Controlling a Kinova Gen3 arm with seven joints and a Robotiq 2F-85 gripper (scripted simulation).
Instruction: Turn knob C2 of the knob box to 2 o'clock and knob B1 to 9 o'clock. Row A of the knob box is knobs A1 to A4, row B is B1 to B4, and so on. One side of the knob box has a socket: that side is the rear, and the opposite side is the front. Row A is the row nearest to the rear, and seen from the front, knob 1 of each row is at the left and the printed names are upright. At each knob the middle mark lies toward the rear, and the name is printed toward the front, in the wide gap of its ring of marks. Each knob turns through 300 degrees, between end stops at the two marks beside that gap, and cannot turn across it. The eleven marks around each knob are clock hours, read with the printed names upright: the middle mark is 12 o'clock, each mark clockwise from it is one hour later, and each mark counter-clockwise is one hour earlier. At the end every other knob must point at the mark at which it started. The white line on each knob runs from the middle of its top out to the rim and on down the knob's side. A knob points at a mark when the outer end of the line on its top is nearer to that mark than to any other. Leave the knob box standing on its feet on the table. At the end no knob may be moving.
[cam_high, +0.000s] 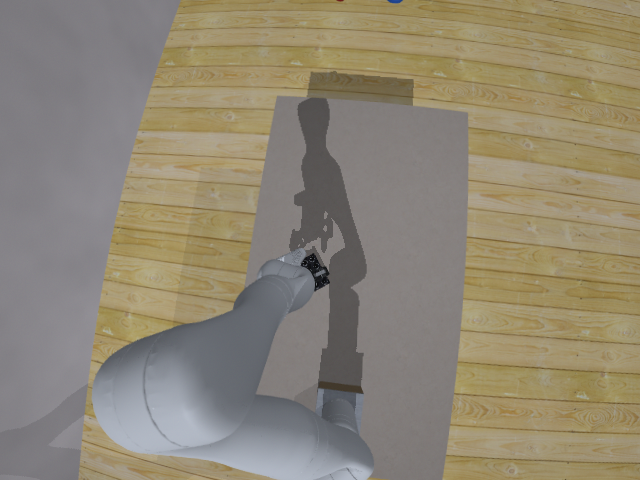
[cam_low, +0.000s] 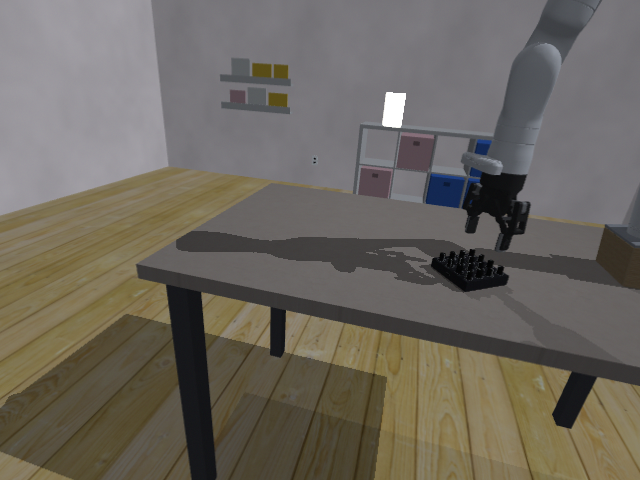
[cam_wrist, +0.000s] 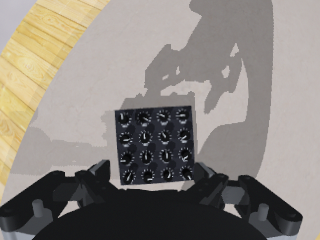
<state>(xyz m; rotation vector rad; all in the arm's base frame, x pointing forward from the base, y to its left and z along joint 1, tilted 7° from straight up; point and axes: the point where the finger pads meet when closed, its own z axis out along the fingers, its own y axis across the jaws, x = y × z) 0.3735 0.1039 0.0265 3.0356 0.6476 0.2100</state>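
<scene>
The knob box (cam_low: 464, 270) is a small black block with a four-by-four grid of black knobs, standing on the grey table. It shows whole in the wrist view (cam_wrist: 156, 146) and is partly hidden by my arm in the overhead view (cam_high: 316, 270). White lines on the knobs show clearly; I cannot read the printed names or which knob is which. My gripper (cam_low: 488, 232) hangs open and empty a short way above the box's far side, fingers pointing down. In the wrist view its two fingers flank the box's near edge.
A wooden block (cam_low: 617, 255) under the arm's base stands at the table's right end. A shelf unit with pink and blue bins (cam_low: 416, 165) stands behind the table. The table's front edge runs close to the box.
</scene>
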